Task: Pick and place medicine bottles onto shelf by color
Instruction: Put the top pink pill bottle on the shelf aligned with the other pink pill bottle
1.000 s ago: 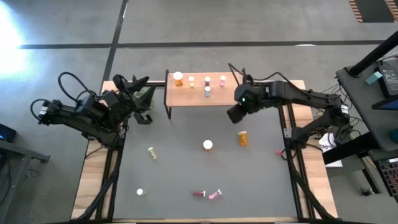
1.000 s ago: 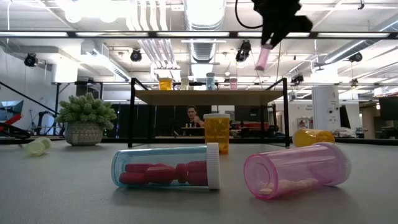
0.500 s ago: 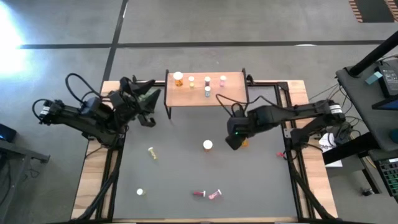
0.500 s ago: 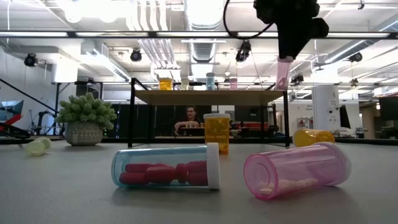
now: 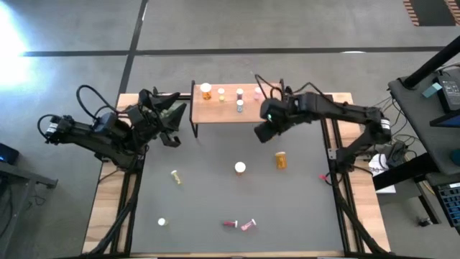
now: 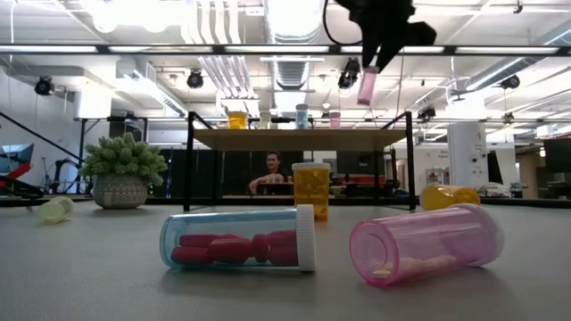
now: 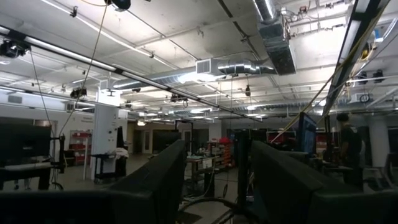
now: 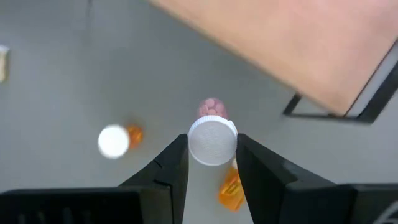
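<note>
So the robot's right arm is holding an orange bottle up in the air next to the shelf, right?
Not quite. The bottle held up by the right gripper is pink, not orange; the low view shows it hanging near the shelf. The orange bottles sit on the table and shelf.

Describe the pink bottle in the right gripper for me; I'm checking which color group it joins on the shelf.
The pink bottle is a small clear pink cylinder with a white cap. It hangs roughly upright, cap up, pinched at the cap between the two dark fingers of the right gripper, which is shut on it. Nothing else touches it. It is in the air above the table, beside the front edge of the shelf and higher than it.
</note>
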